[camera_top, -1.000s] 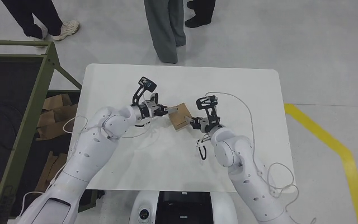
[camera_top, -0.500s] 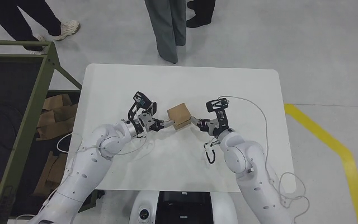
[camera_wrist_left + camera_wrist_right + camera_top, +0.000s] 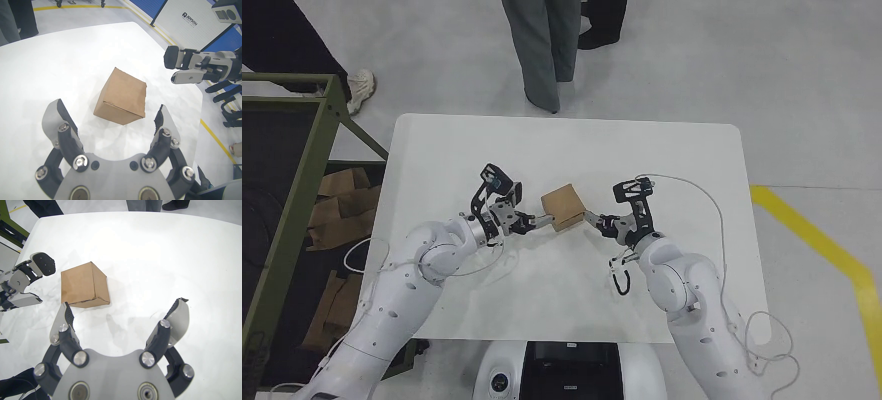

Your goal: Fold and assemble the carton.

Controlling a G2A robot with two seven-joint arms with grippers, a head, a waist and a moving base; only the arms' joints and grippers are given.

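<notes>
Brown cardboard carton (image 3: 564,206), a closed cube mid-frame on the white counter (image 3: 672,160), looks light and crushable, best pinched across flat sides; left claw (image 3: 534,222) and right claw (image 3: 593,222) flank it, open.

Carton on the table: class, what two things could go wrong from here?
1. The carton lies loose between the open left claw and right claw, neither touching it; a one-sided push could slide it across the table.
2. Its bottom seam looks ragged in the right wrist view, so it might spring open.
</notes>
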